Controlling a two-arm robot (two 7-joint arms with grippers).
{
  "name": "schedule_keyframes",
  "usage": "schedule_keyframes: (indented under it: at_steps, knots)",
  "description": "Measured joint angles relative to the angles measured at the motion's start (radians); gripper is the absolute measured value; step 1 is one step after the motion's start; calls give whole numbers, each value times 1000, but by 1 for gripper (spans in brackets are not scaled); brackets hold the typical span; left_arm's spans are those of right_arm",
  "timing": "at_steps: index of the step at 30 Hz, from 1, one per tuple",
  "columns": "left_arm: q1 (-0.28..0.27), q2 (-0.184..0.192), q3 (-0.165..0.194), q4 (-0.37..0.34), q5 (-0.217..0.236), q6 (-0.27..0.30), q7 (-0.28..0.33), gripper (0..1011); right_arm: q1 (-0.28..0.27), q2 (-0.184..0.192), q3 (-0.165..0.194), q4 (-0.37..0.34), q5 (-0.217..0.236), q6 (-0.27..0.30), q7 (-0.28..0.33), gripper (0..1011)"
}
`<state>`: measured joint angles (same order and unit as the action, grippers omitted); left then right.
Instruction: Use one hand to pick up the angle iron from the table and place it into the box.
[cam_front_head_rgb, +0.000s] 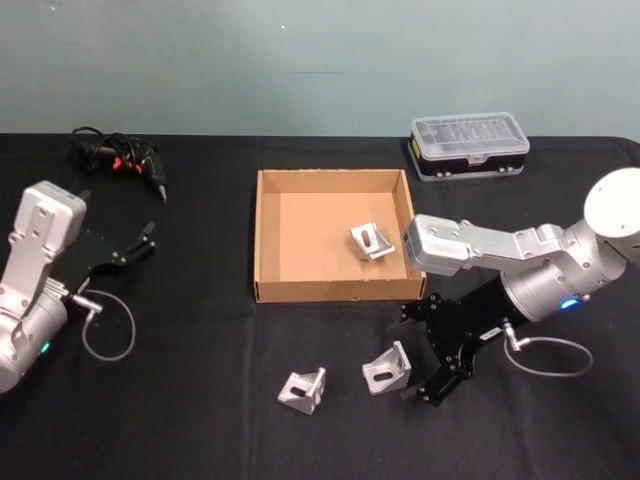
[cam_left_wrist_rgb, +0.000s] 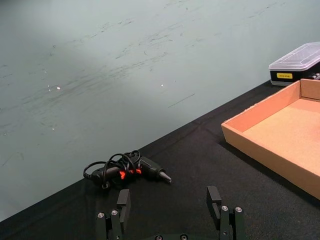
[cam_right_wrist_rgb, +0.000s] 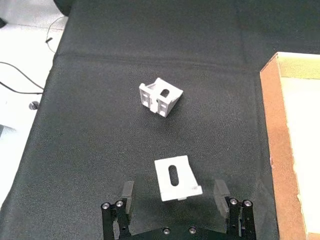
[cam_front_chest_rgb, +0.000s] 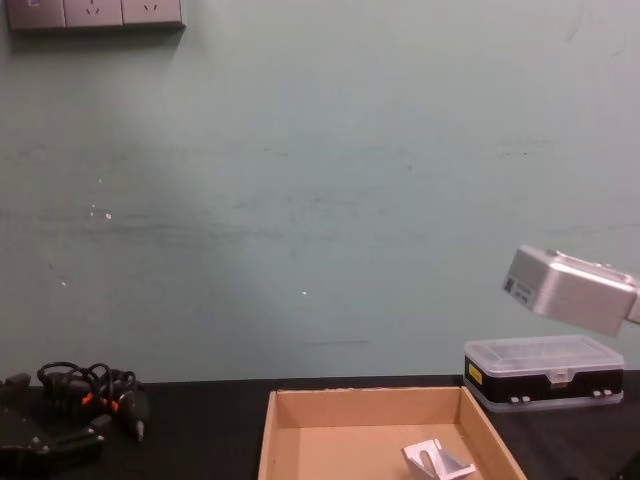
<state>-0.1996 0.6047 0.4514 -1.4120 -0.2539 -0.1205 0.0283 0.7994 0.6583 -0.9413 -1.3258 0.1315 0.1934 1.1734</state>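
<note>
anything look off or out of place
Nothing stands out. One angle iron lies in the box, two angle irons sit on the table, the right gripper is beside one with jaws open, and the left gripper rests at left.

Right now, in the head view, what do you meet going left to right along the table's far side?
Corded tool → box → case.
</note>
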Motion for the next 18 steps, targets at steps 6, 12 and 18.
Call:
schedule_keyframes:
  at_steps: [6,12,18]
  knots:
    - [0,0,0,0,0,0,0,1000,10,-9,-17,20,13,-11,0,1003]
    - [0,0,0,0,0,0,0,1000,14,-11,-27,27,23,-14,-1,1003]
    - [0,0,0,0,0,0,0,1000,22,-10,-42,29,29,-15,-9,874]
